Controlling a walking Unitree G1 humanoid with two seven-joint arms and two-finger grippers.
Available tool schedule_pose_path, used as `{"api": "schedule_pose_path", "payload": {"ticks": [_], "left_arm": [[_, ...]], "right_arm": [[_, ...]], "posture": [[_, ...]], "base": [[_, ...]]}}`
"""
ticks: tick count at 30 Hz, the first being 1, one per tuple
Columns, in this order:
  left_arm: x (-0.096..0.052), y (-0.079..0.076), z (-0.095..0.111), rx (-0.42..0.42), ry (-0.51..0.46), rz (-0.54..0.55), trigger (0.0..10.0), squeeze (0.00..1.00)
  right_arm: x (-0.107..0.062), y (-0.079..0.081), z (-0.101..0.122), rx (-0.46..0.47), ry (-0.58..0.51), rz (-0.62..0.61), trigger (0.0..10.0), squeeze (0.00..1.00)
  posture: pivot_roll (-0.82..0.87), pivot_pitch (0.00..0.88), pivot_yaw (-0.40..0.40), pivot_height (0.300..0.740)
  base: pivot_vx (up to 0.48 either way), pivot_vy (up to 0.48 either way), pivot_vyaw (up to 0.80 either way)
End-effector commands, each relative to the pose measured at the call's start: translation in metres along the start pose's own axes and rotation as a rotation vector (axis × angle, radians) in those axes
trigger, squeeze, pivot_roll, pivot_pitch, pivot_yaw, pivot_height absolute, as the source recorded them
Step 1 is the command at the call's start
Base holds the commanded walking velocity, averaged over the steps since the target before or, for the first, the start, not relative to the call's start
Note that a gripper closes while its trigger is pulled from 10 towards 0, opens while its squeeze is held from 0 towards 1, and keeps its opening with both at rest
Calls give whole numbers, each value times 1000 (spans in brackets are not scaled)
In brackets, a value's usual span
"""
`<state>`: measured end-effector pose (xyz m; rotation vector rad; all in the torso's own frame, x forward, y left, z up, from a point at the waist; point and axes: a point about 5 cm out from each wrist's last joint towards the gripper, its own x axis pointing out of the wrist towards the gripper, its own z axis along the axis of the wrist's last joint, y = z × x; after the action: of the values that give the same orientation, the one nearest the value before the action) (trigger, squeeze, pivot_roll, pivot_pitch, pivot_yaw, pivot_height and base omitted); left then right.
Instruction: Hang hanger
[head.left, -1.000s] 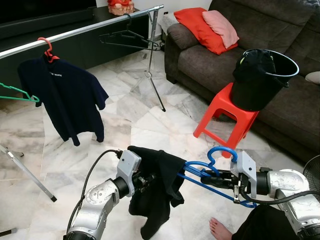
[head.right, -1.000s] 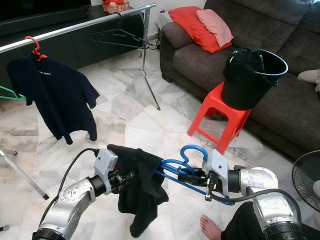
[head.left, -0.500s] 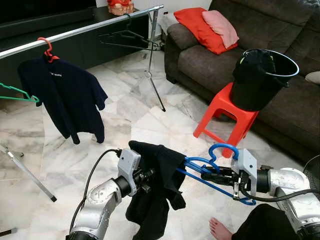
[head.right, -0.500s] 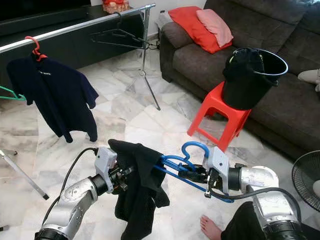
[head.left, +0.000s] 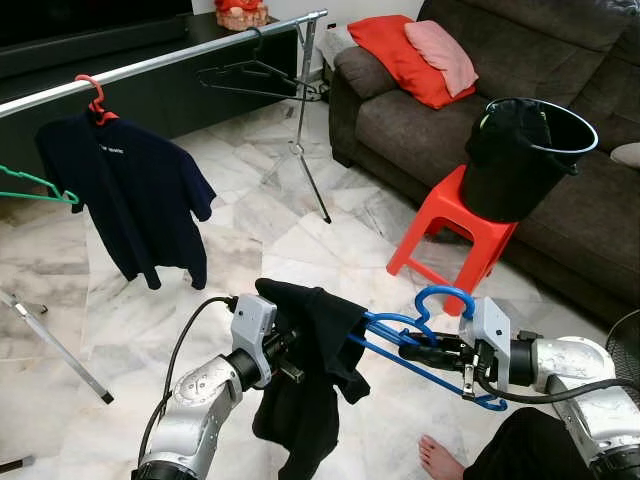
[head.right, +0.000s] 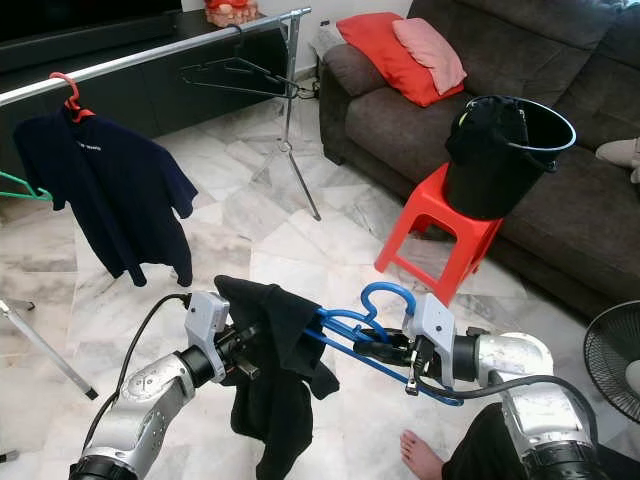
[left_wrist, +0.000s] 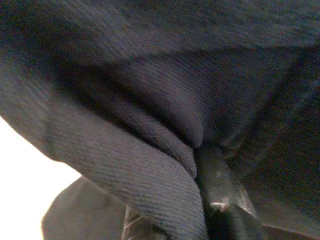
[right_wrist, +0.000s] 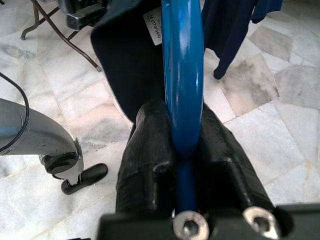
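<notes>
The blue hanger is held low in front of the robot, lying nearly flat with its hook curling upward, well short of the rail it is meant for. The right tool is clamped on it: in the right wrist view its two black fingers squeeze the blue bar from either side, near the neck, which keeps the hook free to catch a rail.

One end of the hanger runs into a black garment that is draped over it and hangs in folds toward the floor. The left tool is pushed into that cloth from the other side, apparently to steady or tug the garment so it sits on the hanger's shoulder. The left wrist view shows dark fabric pressed close around a black finger, but I cannot tell whether those fingers are apart or pinched on the cloth.

Beyond them, the metal rail crosses the room on its stand. A navy shirt already hangs there on a red hanger, with a bare black hanger farther along and a green hanger at the near end. The open stretch of rail between shirt and black hanger looks like the natural spot. To the right, a black bucket holding dark laundry sits on a red stool before the sofa.
</notes>
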<state>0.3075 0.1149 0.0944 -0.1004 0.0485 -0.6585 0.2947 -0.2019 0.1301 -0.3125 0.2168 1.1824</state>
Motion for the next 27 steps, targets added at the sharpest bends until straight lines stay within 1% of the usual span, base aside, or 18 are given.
{"api": "schedule_pose_path", "payload": {"ticks": [1,3,5,6,8,10,11,12,13,14,15,19,20,22,23,24,25,27], "left_arm": [[3,3,3,34,-12,37,0,0],[2,10,2,58,0,89,0,0],[1,12,2,66,3,104,0,0],[0,16,4,67,-7,137,0,0],[-1,20,5,76,-10,172,0,0],[-4,29,6,94,-5,247,0,0],[-4,29,6,94,-5,247,0,0],[-5,33,6,99,-3,282,0,0],[-8,41,7,104,-2,347,0,0],[-9,44,7,104,-3,371,0,0],[-12,50,7,106,-3,422,0,0],[-15,55,8,108,-5,463,0,0],[-19,62,9,103,-11,524,0,0],[-24,71,12,93,-29,606,0,0],[-24,71,12,93,-29,606,0,0],[-26,73,13,91,-38,631,0,0],[-29,77,15,83,-59,671,0,0],[-33,79,17,67,-89,701,0,0]], "right_arm": [[1,3,-2,-6,1,10,0,0],[1,6,-12,4,41,8,0,0],[1,7,-15,9,53,8,0,0],[0,10,-24,27,82,5,0,0],[0,13,-32,41,108,4,0,0],[-2,17,-42,62,148,5,0,0],[-2,17,-42,62,148,5,0,0],[-3,20,-46,69,168,9,0,0],[-5,24,-56,81,215,10,0,0],[-6,26,-60,85,236,9,0,0],[-9,31,-71,99,289,9,0,0],[-12,37,-80,113,331,18,0,0],[-12,45,-89,141,354,32,0,0],[-11,55,-98,176,359,32,0,0],[-11,55,-98,176,359,32,0,0],[-10,58,-102,199,357,24,0,0],[-9,65,-108,236,359,17,0,0],[-8,72,-115,259,368,10,0,0]], "posture": [[29,141,-101,740],[29,141,-104,740],[29,141,-104,740],[31,141,-105,740],[32,140,-106,740],[29,140,-109,740],[29,140,-109,740],[29,139,-108,740],[30,139,-111,740],[30,139,-111,740],[30,139,-111,740],[26,137,-110,740],[27,136,-110,740],[24,133,-107,740],[24,133,-107,740],[24,132,-107,740],[24,128,-103,740],[25,126,-100,740]], "base": [[0,0,0],[0,0,0],[0,0,0],[0,0,0],[0,0,0],[0,0,0],[0,0,0],[0,0,0],[0,0,0],[0,0,0],[0,0,0],[0,0,0],[0,0,0],[0,0,0],[0,0,0],[0,0,0],[0,0,0],[0,0,0]]}}
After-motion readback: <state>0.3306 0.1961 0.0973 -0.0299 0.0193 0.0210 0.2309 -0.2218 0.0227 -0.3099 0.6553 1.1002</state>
